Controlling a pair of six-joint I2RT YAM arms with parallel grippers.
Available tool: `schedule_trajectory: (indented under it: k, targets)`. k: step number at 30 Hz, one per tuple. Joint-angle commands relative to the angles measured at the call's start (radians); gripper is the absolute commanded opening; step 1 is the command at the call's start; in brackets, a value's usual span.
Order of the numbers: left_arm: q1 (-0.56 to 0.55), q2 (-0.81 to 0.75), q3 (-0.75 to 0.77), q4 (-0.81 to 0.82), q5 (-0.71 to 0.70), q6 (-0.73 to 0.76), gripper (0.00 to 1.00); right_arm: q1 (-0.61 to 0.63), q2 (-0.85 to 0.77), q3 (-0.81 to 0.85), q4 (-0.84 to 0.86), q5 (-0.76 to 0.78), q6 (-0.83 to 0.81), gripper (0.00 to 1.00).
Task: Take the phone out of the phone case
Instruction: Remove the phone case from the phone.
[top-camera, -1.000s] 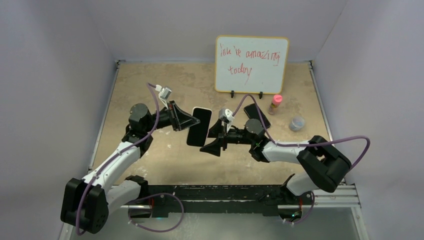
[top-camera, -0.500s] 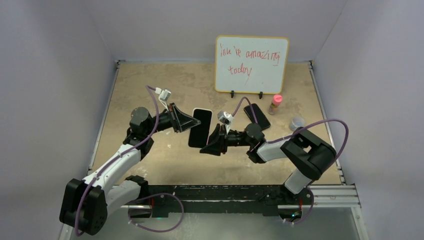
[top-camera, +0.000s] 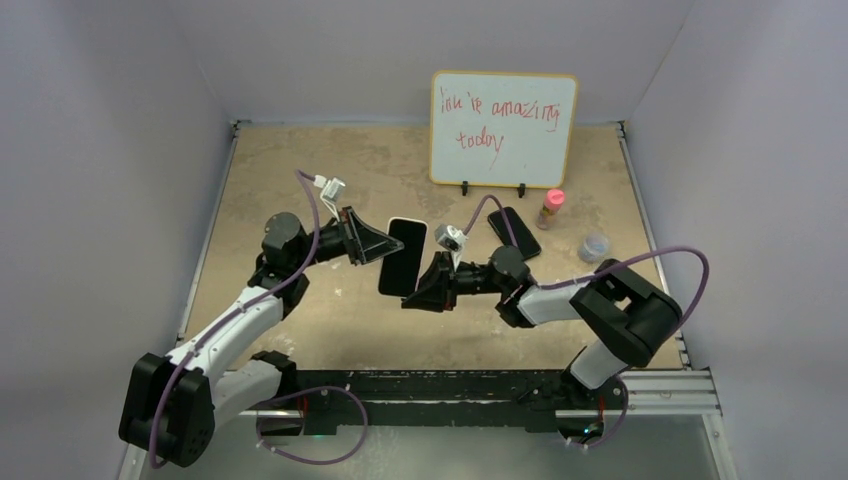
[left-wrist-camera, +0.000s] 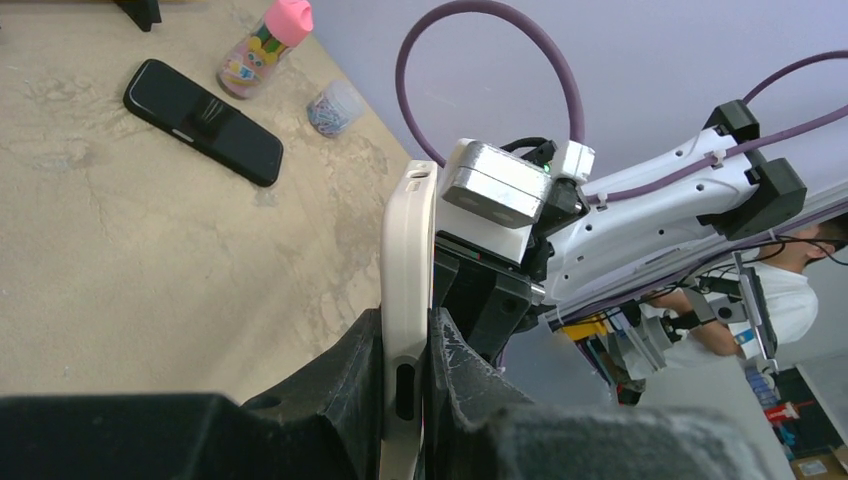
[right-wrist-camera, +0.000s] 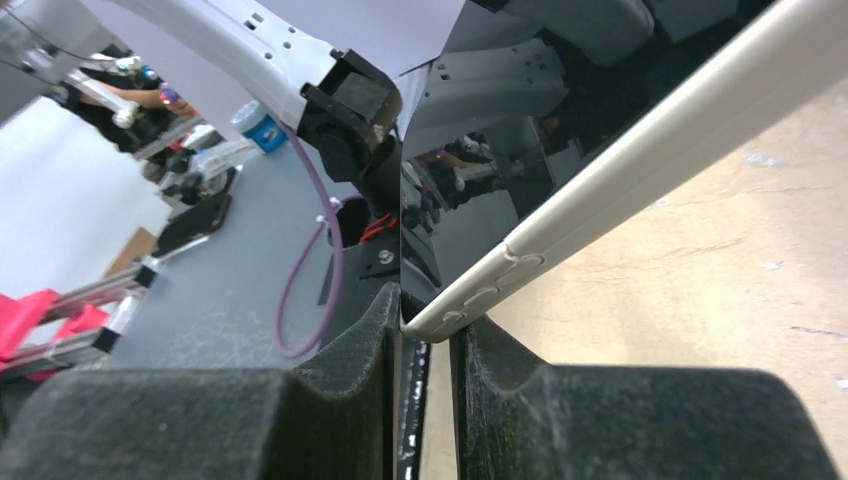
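Now, nearest you, your left gripper is clamped on the left long edge of the phone, which sits in its cream case and is held on edge above the table. Your right gripper is closed onto its lower corner from the opposite side. Farther back, a second black phone lies flat near a pink-capped bottle, with a whiteboard standing behind them.

Top view reads evenly lit from overhead for us: bench bright, only soft shadows under the arms, no glare. Both wrist views go soft up close. We see blurred pads on left hand and right hand, and the phone screen mirrors the rig.
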Motion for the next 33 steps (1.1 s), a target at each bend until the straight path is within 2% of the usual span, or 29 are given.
schedule_trajectory:
  k: [1,9,12,17,21,28,33]
  targets:
    - [-0.003,0.021,0.034,0.002,0.012,-0.043,0.00,-0.002,-0.121,-0.001,-0.062,0.080,-0.217,0.02]
    - [-0.014,0.015,-0.015,0.058,0.021,-0.138,0.00,0.022,-0.226,-0.084,-0.105,0.253,-0.431,0.00]
    - [-0.038,0.035,-0.011,0.068,0.035,-0.141,0.00,0.044,-0.242,-0.117,-0.048,0.270,-0.487,0.00]
    - [-0.100,0.091,-0.026,0.196,0.063,-0.210,0.00,0.066,-0.248,-0.164,0.046,0.315,-0.542,0.00]
    - [-0.109,0.108,-0.022,0.238,0.080,-0.235,0.00,0.075,-0.257,-0.192,0.113,0.321,-0.574,0.00]
    - [-0.109,0.091,0.014,0.067,0.060,-0.136,0.00,0.120,-0.291,-0.198,0.064,0.365,-0.680,0.00]
    - [-0.109,0.109,0.010,0.028,0.050,-0.104,0.00,0.140,-0.315,-0.188,0.011,0.382,-0.724,0.00]
